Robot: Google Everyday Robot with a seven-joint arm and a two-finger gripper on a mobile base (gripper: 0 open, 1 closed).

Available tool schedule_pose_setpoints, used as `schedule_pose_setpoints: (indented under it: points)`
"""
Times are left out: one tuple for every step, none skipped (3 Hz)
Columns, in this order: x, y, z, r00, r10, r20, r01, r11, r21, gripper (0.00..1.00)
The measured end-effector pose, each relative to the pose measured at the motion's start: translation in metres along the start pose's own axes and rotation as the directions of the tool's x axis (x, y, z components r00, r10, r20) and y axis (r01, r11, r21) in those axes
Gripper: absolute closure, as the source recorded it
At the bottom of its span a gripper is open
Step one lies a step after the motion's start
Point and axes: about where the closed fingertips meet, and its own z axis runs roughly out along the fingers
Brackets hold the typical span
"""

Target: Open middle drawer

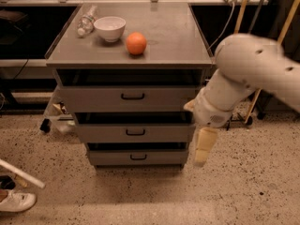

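At the centre of the camera view stands a grey metal cabinet (201, 60) with three drawers stacked under a flat top; the middle drawer (108, 134) is the second front down, low and flat, with a small black loop handle (135, 132) at its middle and a dark strip of shadow above its upper edge; above it sits the top drawer (93, 99) with a taller front and the same kind of handle, and below it the bottom drawer (112, 158), the narrowest front of the three; on the cabinet top a white bowl (110, 28) stands near the back left, a clear plastic bottle (86, 21) lies just beside it on the left, and an orange (136, 43) rests a little to the bowl's right and nearer the front edge; to the right of the cabinet a thick white robot arm (253, 69) reaches in from the right edge and bends downward; the gripper (205, 146) hangs at its end, pale cream, pointing at the floor, just beside the right ends of the middle and bottom fronts and well apart from the middle handle; the gripper is fully open; it holds nothing that can be seen; on the speckled floor (243, 191) at the lower left lies a white shoe (18, 201), with a pale rod (21, 173) slanting above it
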Motion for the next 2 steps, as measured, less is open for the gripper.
schedule_pose_setpoints:
  points:
    - [0.0085, -0.0046, 0.0267, 1.000, 0.023, 0.019, -0.023, 0.9991, -0.037, 0.00]
    - [0.0085, -0.0046, 0.0267, 1.000, 0.023, 0.019, -0.023, 0.9991, -0.037, 0.00]
